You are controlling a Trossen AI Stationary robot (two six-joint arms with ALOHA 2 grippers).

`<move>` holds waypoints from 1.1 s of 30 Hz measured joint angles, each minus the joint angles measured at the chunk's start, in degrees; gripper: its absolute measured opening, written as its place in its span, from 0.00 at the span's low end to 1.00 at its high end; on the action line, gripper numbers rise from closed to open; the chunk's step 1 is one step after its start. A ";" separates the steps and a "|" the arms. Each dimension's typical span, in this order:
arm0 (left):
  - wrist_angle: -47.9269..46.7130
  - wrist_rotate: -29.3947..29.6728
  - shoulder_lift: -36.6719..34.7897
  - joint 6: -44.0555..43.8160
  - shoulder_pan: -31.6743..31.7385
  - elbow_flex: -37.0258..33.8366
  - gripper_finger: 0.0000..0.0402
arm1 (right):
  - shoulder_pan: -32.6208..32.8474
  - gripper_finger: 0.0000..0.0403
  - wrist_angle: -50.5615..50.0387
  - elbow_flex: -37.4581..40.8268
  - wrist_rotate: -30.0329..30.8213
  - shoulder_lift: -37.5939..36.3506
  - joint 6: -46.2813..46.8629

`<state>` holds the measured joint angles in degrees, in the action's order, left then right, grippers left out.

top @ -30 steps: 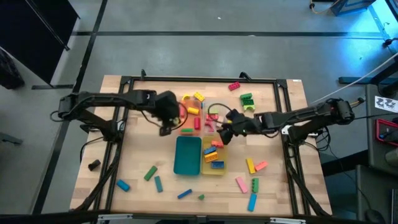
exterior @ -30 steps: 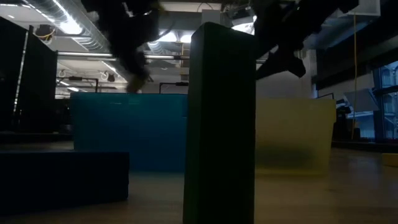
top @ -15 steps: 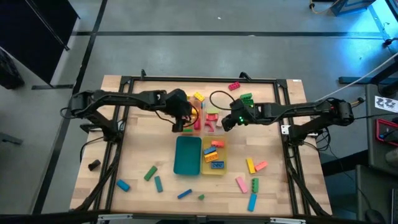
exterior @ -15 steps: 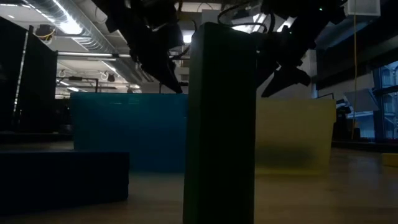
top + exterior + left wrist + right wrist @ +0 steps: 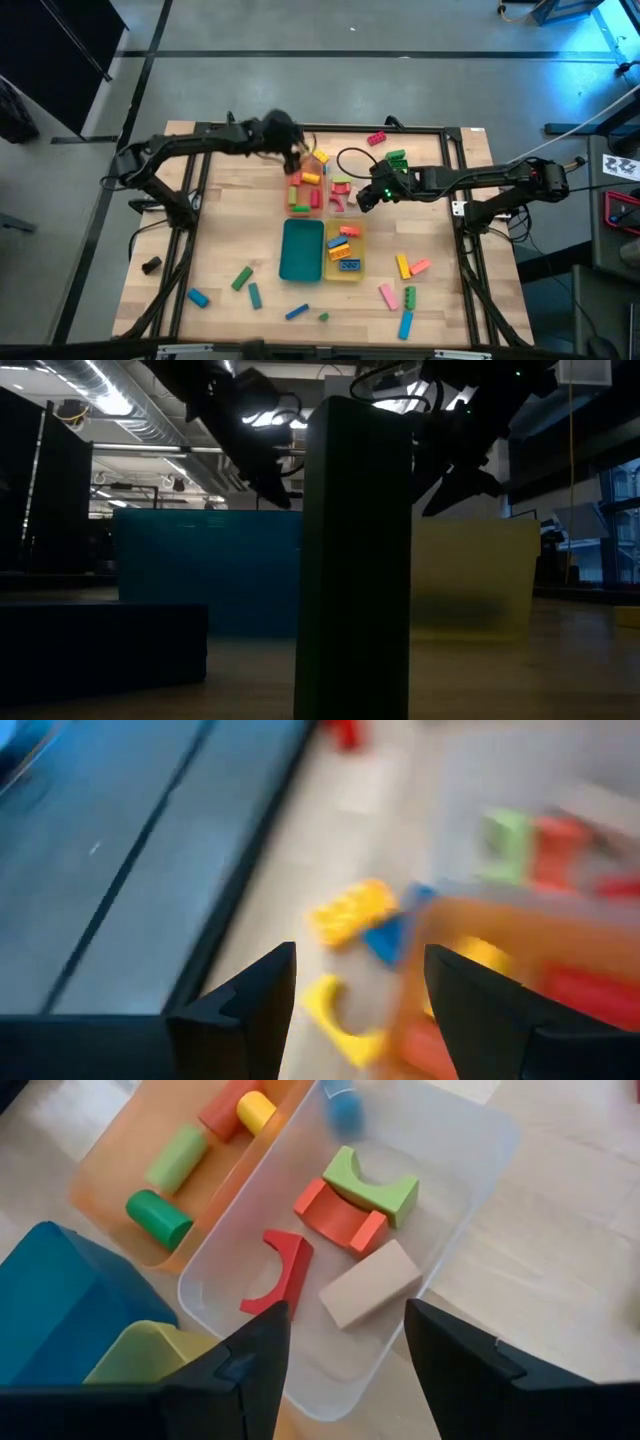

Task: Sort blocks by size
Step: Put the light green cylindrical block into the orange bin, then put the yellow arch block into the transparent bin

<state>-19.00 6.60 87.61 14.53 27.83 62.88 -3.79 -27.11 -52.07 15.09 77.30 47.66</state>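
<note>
Wooden table point(image 5: 220, 240), four trays grouped mid-table, loose blocks point(image 5: 400, 296) around them.
Orange tray point(image 5: 306, 190) and clear tray point(image 5: 341, 190) side by side; teal tray point(image 5: 301, 250) and yellow tray point(image 5: 344, 255) on the near side of them. Blocks scattered along near edge and far right corner.

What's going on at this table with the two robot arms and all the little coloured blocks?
The arms are sorting blocks into trays. The left claw, open and empty, is at the far end of the orange tray. The right claw hovers open over the clear tray. Several blocks lie loose on the table.
</note>
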 joint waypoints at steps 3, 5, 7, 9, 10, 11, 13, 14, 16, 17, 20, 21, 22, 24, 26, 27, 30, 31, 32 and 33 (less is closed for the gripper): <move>1.95 -0.01 -0.02 -7.67 6.02 0.12 0.51 | 0.00 0.50 0.00 0.00 0.30 0.00 0.00; 1.58 -0.46 0.00 -11.29 9.60 0.12 0.51 | 0.00 0.50 0.00 0.00 0.32 0.00 0.00; 1.09 -2.65 0.00 -13.91 12.57 0.12 0.51 | 0.00 0.50 0.00 0.00 0.33 0.00 0.00; 1.22 -7.04 0.55 -15.85 14.64 0.12 0.51 | 0.00 0.50 0.00 0.00 0.36 0.00 -0.02; 1.22 -9.52 1.13 -16.77 15.30 0.12 0.51 | 0.00 0.50 0.02 0.00 0.42 0.00 -0.02; 1.22 -11.87 1.85 -17.29 15.82 0.12 0.51 | 0.00 0.50 0.02 0.00 0.58 0.00 -0.02; 1.15 -15.61 3.69 -18.17 16.34 0.12 0.51 | 0.00 0.50 0.02 0.00 0.85 0.00 -0.02; 1.15 -16.97 4.69 -18.52 16.45 0.12 0.51 | 0.00 0.50 0.02 0.00 0.85 0.00 -0.02; 1.15 -18.50 6.87 -19.41 16.36 0.12 0.51 | 0.00 0.50 0.00 0.00 0.85 0.02 -0.02; 1.12 -18.95 7.81 -19.70 16.23 0.12 0.51 | 0.00 0.50 0.02 0.00 0.85 0.04 -0.02; 1.08 -19.74 10.25 -20.11 15.89 0.12 0.51 | 0.00 0.50 0.00 0.00 0.83 0.07 -0.04; 1.10 -20.01 10.98 -20.59 15.71 0.12 0.51 | 0.00 0.50 0.00 0.00 0.83 0.07 -0.03; 1.10 -20.35 11.58 -21.19 15.65 0.12 0.51 | 0.00 0.50 0.00 0.00 0.83 0.07 -0.08; 1.00 -21.28 12.60 -21.79 15.61 0.12 0.51 | 0.00 0.50 0.00 0.00 0.83 0.07 -0.38; 0.24 -22.18 13.34 -22.06 15.33 0.12 0.51 | 0.00 0.50 0.02 0.00 0.83 0.17 -1.28; -0.42 -22.33 13.66 -22.02 15.24 0.12 0.51 | 0.00 0.50 0.02 0.00 0.83 0.22 -1.52; -2.06 -22.39 14.55 -21.86 14.75 0.12 0.51 | 0.00 0.50 0.02 0.00 0.85 0.30 -1.64; -2.50 -22.46 14.85 -21.86 14.59 0.10 0.51 | 0.00 0.50 0.04 0.00 0.85 0.43 -1.64; -2.44 -22.55 15.21 -21.83 14.39 0.10 0.51 | 0.00 0.50 -0.03 0.00 0.85 0.53 -1.64; -2.39 -22.63 15.55 -21.72 14.23 0.10 0.51 | 0.00 0.50 -0.08 0.00 0.84 0.57 -1.66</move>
<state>-21.39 -16.03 103.16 -7.19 42.06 62.98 -3.79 -27.19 -52.07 15.93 77.87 46.00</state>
